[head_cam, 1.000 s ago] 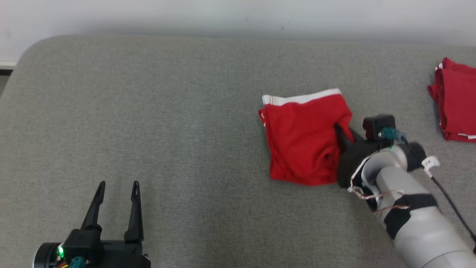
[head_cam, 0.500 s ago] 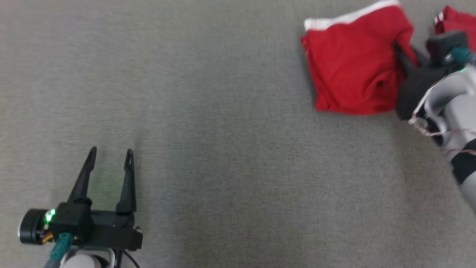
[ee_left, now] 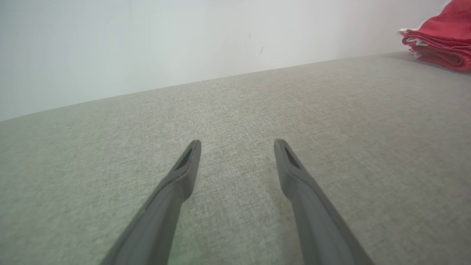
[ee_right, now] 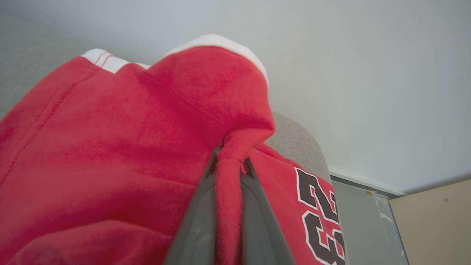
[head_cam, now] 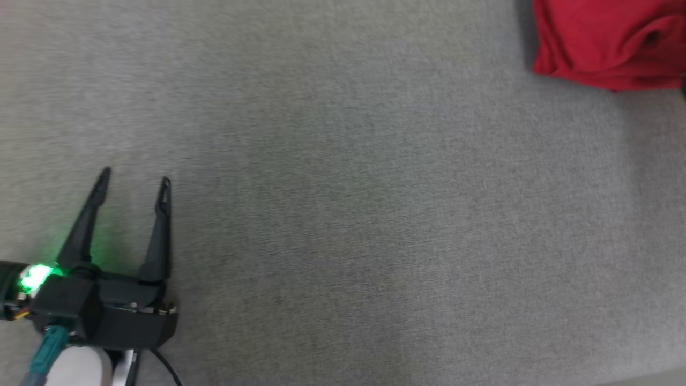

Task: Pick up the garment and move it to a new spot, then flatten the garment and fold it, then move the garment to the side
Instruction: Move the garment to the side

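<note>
the red jersey (head_cam: 600, 43), bunched at the far right of the grey padded surface (head_cam: 343, 214) with one fold pinched tight in the right gripper (ee_right: 230, 162), looks soft, light and floppy, better taken by its white-trimmed edge, while the left gripper (head_cam: 134, 179) stands spread wide and empty.

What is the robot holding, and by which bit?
The right claw pinches a bunched fold of the red shirt. The left claw is open, holding nothing.
</note>
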Available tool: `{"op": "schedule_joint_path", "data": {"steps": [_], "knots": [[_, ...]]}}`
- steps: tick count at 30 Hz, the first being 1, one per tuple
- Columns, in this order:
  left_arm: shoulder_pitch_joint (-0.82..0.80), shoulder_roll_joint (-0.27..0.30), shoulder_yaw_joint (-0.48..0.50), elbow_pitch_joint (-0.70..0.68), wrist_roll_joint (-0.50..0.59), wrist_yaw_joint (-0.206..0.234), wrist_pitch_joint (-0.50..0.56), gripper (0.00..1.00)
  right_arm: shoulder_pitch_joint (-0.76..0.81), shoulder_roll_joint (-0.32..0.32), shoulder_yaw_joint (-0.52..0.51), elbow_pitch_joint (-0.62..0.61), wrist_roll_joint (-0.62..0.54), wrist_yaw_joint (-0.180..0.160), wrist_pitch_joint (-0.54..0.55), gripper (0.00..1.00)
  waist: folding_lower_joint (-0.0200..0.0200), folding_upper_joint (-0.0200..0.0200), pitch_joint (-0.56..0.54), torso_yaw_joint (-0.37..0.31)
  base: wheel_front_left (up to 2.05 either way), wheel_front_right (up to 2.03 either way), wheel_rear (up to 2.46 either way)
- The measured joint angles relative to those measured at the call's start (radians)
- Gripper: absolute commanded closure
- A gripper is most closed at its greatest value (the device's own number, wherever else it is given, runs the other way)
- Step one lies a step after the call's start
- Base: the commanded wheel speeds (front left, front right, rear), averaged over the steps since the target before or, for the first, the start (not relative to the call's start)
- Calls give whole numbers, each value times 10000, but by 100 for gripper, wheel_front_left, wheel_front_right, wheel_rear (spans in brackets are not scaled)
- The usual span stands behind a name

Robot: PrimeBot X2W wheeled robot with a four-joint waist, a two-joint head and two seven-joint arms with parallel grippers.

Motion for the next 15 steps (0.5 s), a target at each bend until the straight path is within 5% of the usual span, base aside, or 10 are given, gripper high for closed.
{"op": "schedule_joint_path", "data": {"steps": [15], "knots": [[206, 224, 134, -2288, 217, 40, -42, 0, -570, -1799, -405, -537, -614, 0, 880, 100, -2, -2, 1462, -798, 0, 0, 0]]}}
